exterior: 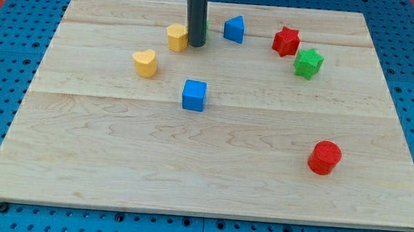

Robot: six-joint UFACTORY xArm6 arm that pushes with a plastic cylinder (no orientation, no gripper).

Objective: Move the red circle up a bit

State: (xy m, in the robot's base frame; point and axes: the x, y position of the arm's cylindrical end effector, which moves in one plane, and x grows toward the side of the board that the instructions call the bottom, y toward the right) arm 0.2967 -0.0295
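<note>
My tip point(195, 44) is sitting far from the red circle point(325, 157), by the yellow block point(177, 36). No jaws are showing, only a pushing rod.

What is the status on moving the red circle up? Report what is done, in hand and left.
Done: nothing visible; the red circle sits alone near the view's bottom right. In hand: my tip is far away at the view's top, beside the yellow block, with a green block mostly hidden behind the rod. Left: bring the tip below the red circle, then push it toward the view's top.
</note>
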